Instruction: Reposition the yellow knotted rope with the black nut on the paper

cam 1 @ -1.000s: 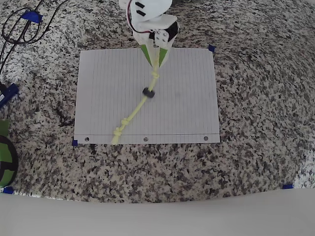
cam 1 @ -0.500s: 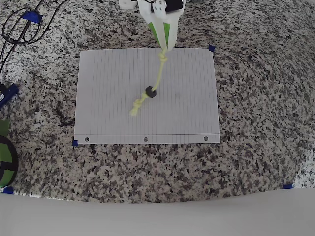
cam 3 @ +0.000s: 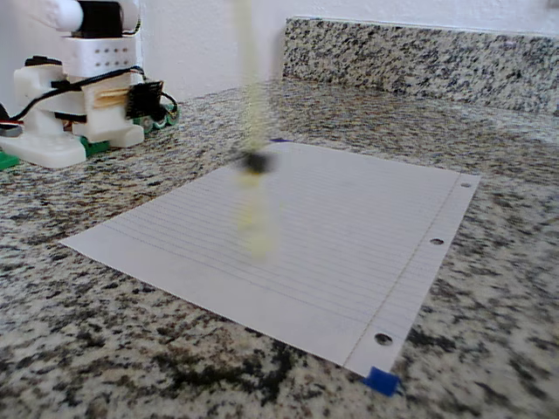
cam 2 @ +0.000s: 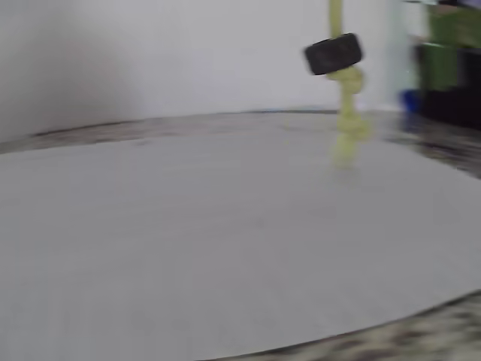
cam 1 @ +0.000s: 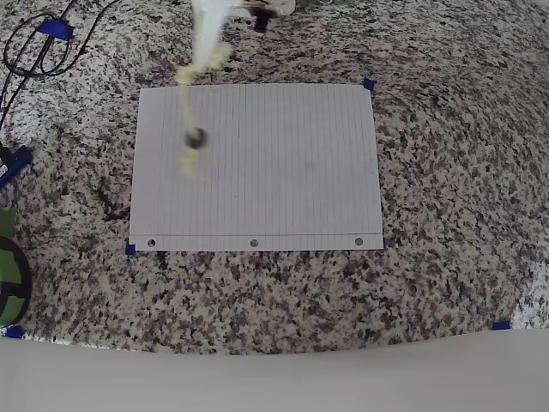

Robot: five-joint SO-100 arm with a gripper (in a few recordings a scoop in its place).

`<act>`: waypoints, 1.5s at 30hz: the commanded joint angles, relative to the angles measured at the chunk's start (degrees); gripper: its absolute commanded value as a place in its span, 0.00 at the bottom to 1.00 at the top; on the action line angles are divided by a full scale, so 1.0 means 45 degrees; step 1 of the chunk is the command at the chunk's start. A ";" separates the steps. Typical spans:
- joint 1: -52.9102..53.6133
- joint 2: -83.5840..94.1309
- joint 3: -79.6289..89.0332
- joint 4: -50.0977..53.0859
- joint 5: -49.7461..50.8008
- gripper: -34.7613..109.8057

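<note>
The yellow knotted rope (cam 1: 186, 107) hangs in the air, blurred by motion, over the upper left part of the paper (cam 1: 292, 180) in the overhead view. The black nut (cam 1: 196, 137) sits low on the rope, just above the bottom knot. My gripper (cam 1: 206, 30) is a blur at the top edge, shut on the rope's upper end. In the wrist view the nut (cam 2: 333, 54) and lower knot of the rope (cam 2: 348, 113) dangle above the paper (cam 2: 188, 248). The fixed view shows the rope (cam 3: 251, 96) and nut (cam 3: 255, 162) swinging clear of the sheet (cam 3: 349, 227).
Blue tape bits (cam 1: 369, 84) mark the paper's corners on the granite counter. Black cables (cam 1: 34, 47) lie at the top left and a green object (cam 1: 9, 275) at the left edge. The arm's base (cam 3: 74, 87) stands behind the sheet, near a granite backsplash (cam 3: 419, 57).
The gripper swung from the paper's top middle to the top left, lifting the rope off the sheet. The nut slid down toward the lower knot.
</note>
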 commanded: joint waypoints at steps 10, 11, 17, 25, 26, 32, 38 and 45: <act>0.4727 0.0742 0.0996 -0.0039 0.0352 0.24; 0.4512 0.0859 0.1309 -0.0039 0.0391 0.24; 0.2305 0.1465 0.2188 0.0703 0.0840 0.24; -0.2070 0.2695 0.2402 0.1934 0.1621 0.24; -0.2363 0.2695 0.2520 0.1934 0.1660 0.24; -0.2695 0.3105 0.4043 0.1738 0.2480 0.24; -0.3184 0.4121 0.5859 0.1309 0.2578 0.24; -0.3906 0.4297 0.6426 0.0684 0.2285 0.24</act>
